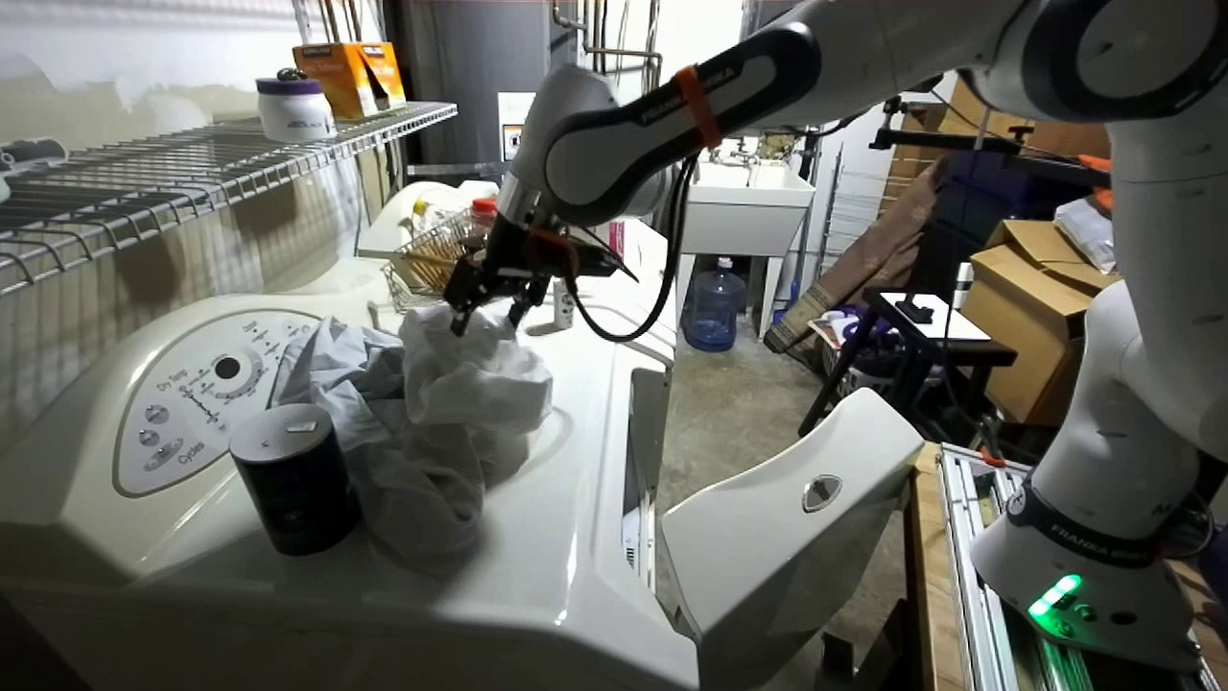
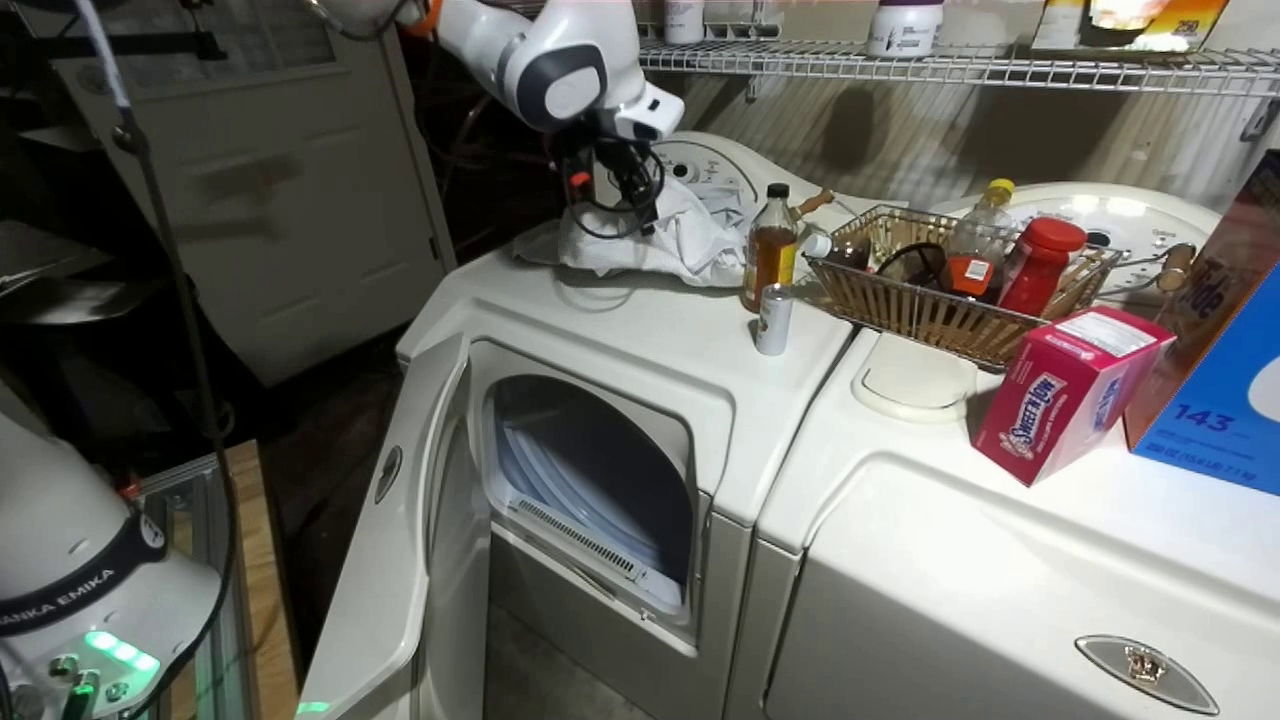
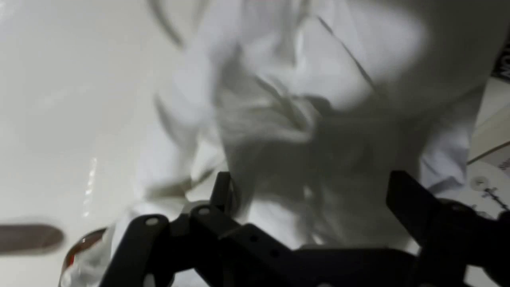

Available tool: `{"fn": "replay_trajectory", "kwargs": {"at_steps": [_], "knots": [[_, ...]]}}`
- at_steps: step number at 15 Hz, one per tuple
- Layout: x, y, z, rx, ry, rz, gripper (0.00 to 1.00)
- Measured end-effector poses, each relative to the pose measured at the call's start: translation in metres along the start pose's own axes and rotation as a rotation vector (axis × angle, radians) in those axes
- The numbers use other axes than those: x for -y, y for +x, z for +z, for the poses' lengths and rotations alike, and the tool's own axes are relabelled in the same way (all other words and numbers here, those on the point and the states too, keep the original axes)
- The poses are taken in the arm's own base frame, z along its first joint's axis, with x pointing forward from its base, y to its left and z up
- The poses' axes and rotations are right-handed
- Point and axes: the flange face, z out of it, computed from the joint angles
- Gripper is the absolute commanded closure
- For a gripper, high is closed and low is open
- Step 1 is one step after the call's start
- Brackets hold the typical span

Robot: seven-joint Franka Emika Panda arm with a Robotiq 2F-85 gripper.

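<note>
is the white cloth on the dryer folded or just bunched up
Bunched up: both exterior views show the white cloth heaped on the dryer in uneven creases.

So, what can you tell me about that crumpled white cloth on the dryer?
The cloth looks like soft, thin fabric, mostly white, with a pale bluish part toward the control panel; I can't tell whether it's one piece or several. It lies unfolded in a loose, deeply creased heap on top of the dryer, beside a dark canister. The end effector is open right at the heap's raised top, with no grip showing; whether it touches the fabric is unclear.
</note>
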Motion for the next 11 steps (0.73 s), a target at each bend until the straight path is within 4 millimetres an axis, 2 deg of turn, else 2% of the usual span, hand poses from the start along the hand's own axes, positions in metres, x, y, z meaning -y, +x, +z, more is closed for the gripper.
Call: {"fn": "replay_trajectory", "kwargs": {"at_steps": [3, 6, 8, 9, 11], "knots": [[0.007, -0.010, -0.068, -0.028, -0.027, -0.094, 0.00], [-0.001, -0.023, -0.129, 0.014, -0.075, -0.195, 0.00], [-0.007, -0.035, -0.162, 0.096, -0.097, -0.267, 0.00], [-0.008, -0.036, -0.174, 0.096, -0.097, -0.275, 0.00], [-0.008, -0.036, -0.175, 0.093, -0.096, -0.275, 0.00]]}}
